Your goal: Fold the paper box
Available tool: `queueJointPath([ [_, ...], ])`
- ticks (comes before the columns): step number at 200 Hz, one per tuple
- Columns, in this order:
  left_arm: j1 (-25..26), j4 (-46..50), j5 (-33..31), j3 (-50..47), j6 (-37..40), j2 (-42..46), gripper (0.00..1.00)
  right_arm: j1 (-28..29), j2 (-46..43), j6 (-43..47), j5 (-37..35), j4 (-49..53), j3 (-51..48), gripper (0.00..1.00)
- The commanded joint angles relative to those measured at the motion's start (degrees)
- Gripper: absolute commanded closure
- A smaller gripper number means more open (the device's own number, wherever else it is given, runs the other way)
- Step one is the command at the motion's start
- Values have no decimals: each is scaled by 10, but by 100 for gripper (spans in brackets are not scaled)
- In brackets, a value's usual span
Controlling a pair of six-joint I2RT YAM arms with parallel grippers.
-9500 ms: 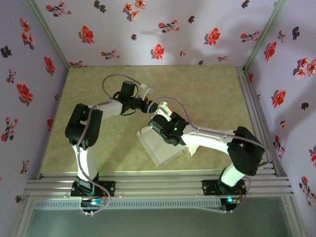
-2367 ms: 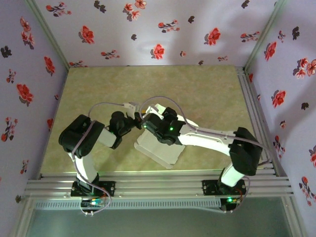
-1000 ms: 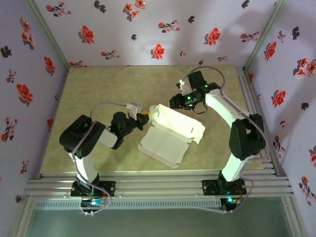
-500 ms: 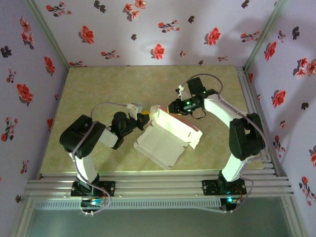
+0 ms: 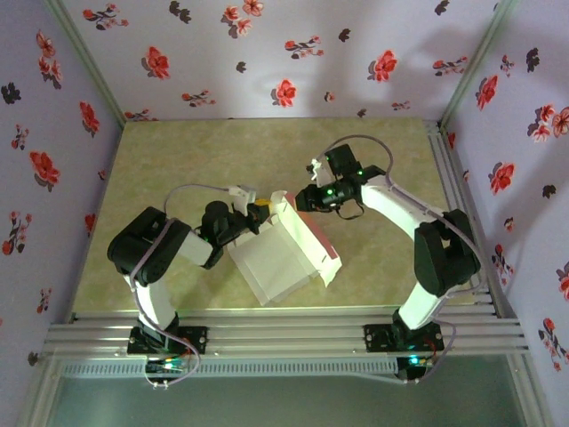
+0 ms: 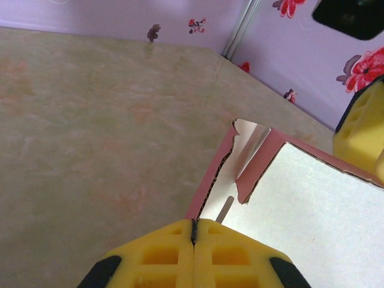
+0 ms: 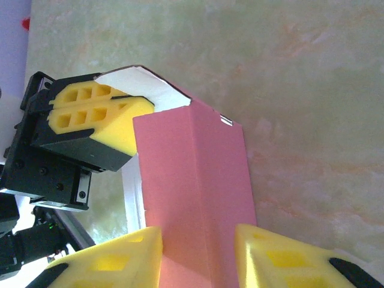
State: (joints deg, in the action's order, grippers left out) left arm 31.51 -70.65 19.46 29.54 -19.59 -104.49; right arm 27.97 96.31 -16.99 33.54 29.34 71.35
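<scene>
Top view: paper box [image 5: 271,267] lies at the middle of the table [image 5: 169,160], white face up, 1 wall raised.
Left wrist view: left gripper [image 6: 193,227] is pressed together on the box's pink far-left corner edge.
Right wrist view: right gripper [image 7: 198,246] is part open at the pink wall's outer face. It grips nothing.

The paper box [image 5: 277,260] lies on the table [image 5: 178,169], a little toward six o'clock from its middle. The left gripper [image 5: 259,213] is at the box's eleven o'clock corner, its fingers pinched on the card edge there. The right gripper [image 5: 301,199] is at one o'clock, with a raised panel in front of its fingertips. That panel runs along the box's side from twelve to four o'clock.
</scene>
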Motion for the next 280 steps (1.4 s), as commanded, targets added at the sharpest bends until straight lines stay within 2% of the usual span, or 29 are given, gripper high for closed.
queueJointPath([
  [1,7,-19,-6,16,-6,12,100,21,-16,0,-53,9,-9,65],
  [80,6,-21,-9,11,-13,10,100,77,-16,-5,-140,24,-2,68],
  [127,6,-21,-11,7,-14,13,100,93,-16,-22,-178,23,-2,64],
  [208,5,-21,-14,3,-15,21,100,93,-13,-36,-128,4,-3,72],
  [236,4,-21,-13,5,-19,20,100,92,-13,-35,-124,16,3,64],
  [280,4,-22,-11,7,-20,19,100,94,-17,-39,-125,22,9,63],
])
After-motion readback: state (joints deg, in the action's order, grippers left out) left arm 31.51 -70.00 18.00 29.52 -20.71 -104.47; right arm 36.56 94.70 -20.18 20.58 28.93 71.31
